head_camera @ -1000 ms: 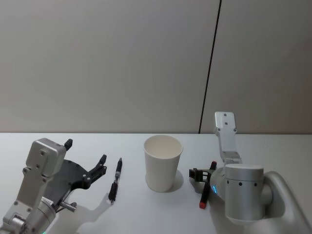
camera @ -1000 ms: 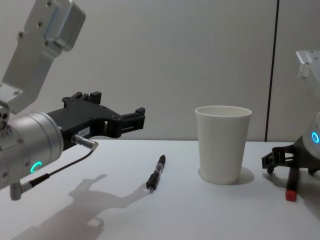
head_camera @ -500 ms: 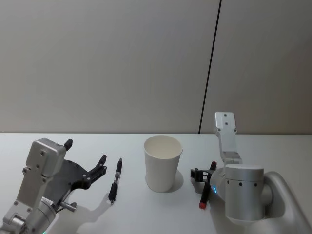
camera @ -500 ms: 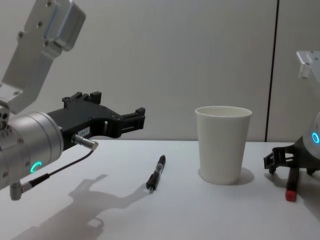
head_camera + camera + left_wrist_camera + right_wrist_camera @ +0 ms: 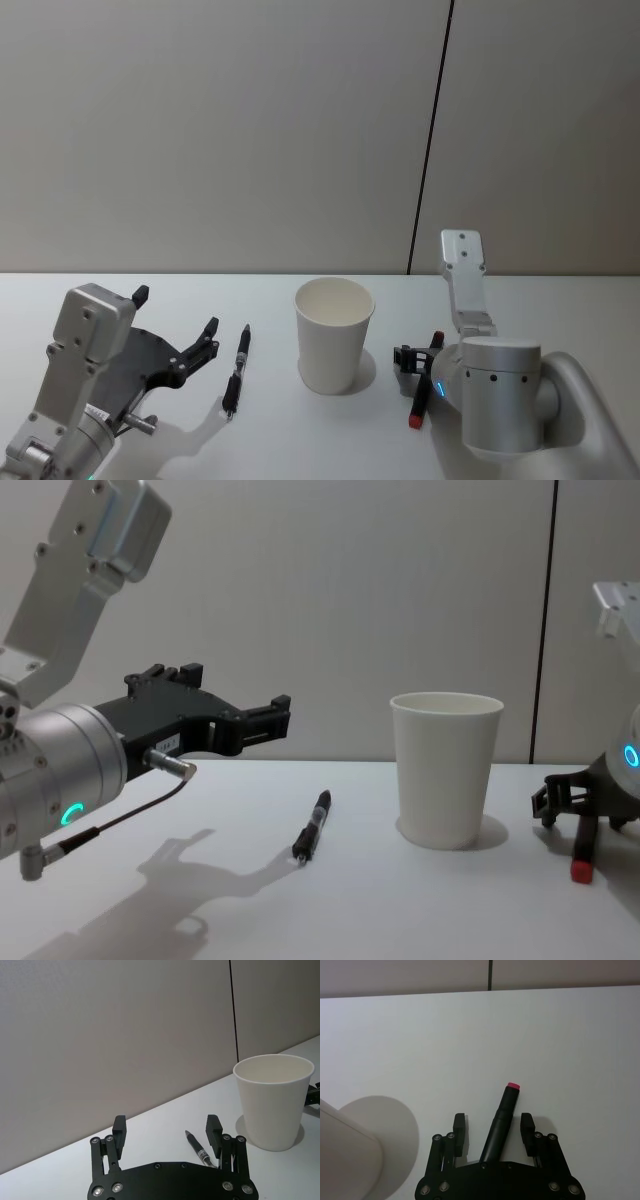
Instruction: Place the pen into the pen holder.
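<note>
1. The pen holder [image 5: 335, 335] stands mid-counter [image 5: 300, 430].
2. The pen [image 5: 237, 368] lies on the counter, left of the pen holder and apart from it.
3. The left gripper [image 5: 176, 311] hangs left of the pen.
4. A marker [image 5: 424, 393] sits right of the pen holder, between the right gripper's [image 5: 493, 1120] jaws.

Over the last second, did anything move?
The right gripper closed slightly, fingers still open either side of the red-tipped marker. Nothing grasped or released. The left gripper, open, the black pen, cup and marker stayed put.
</note>
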Motion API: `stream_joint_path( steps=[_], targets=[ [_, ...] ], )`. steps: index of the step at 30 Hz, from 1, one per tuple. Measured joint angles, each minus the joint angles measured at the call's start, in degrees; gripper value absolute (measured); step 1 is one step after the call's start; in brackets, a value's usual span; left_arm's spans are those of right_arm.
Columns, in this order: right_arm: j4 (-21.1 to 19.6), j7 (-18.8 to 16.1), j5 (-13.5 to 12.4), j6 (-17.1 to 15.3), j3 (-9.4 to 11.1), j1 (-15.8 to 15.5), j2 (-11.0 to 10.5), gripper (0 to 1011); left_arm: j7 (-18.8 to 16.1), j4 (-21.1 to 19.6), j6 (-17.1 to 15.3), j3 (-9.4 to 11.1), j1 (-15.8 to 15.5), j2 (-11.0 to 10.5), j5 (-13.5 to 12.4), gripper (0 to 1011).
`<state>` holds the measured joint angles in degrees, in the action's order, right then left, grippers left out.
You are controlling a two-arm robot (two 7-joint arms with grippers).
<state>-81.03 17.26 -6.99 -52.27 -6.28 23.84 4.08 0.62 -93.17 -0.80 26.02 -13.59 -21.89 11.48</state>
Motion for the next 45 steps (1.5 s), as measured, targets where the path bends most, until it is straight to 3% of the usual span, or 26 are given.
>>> stream_joint_path(
  steps=[45],
  targets=[
    [0.1, 0.0, 0.0, -0.1, 0.0, 0.0, 0.0, 370, 0.0, 0.0, 0.0, 0.0, 0.0, 0.0, 0.0, 1002]
  ],
)
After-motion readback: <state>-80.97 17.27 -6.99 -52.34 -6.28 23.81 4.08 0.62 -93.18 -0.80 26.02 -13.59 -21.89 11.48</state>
